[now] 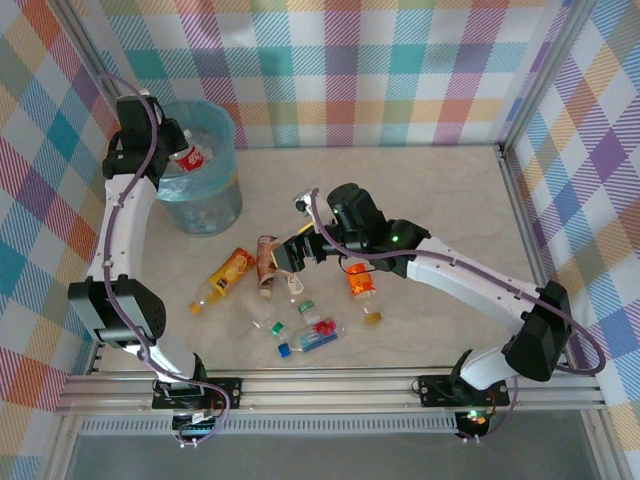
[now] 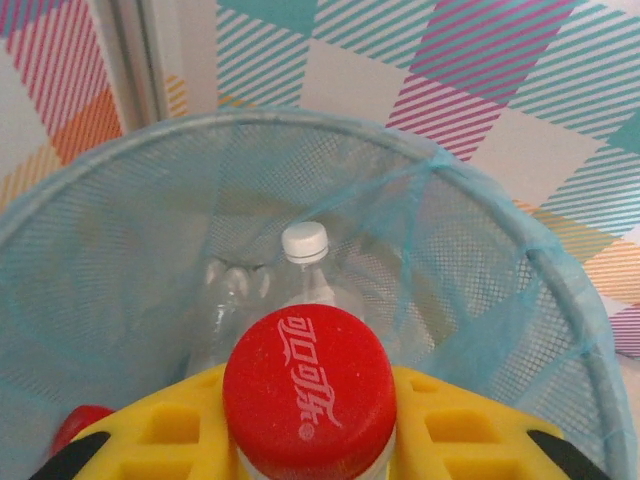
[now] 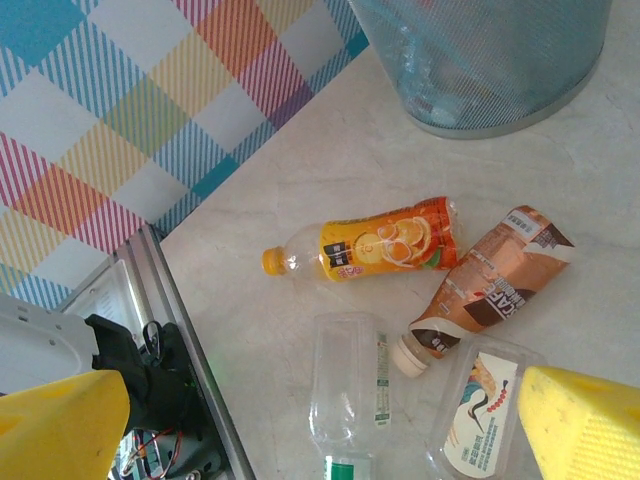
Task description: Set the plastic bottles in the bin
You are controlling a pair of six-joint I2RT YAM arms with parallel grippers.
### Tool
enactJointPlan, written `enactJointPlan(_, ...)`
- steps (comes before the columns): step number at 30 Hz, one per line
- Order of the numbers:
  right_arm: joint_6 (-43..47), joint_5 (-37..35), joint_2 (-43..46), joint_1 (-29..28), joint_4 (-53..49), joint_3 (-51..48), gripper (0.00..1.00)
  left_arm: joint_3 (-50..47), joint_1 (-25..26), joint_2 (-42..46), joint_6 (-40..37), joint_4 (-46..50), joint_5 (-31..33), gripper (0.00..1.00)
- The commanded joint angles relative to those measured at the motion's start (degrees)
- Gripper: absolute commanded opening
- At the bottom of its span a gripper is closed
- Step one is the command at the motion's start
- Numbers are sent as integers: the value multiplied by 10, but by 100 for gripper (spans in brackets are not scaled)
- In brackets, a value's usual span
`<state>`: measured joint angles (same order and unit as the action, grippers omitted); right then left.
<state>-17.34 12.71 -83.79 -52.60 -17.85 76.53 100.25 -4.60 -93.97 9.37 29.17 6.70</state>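
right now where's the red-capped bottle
In the top view, the red-capped bottle is gripped in the left claw, poised over the bin at the table's far left.

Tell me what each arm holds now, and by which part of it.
The jaws of the left arm grip a red-capped bottle by its neck, just under the cap, above the bin. The right arm holds nothing; its jaws stand open.
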Motion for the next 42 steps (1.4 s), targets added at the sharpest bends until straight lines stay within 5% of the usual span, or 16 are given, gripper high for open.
enactJointPlan(1,-4,10,-3,-4,-2,10,100,-21,-6,-18,-2,-7,-29,0)
enactJointPlan(16,-7,7,-16,-4,-9,11,100,-41,-9,-74,-13,-5,-43,5)
enactJointPlan(19,-7,8,-17,-4,-12,13,100,-23,-12,-76,-12,8,-60,20)
enactJointPlan(22,-8,8,-17,-4,-13,15,100,1,-13,-68,-8,26,-77,56)
enactJointPlan(25,-11,7,-17,-4,-12,15,100,14,-13,-44,2,25,-87,66)
enactJointPlan(42,-5,-5,-20,-7,-26,21,100,64,-14,27,44,53,-42,59)
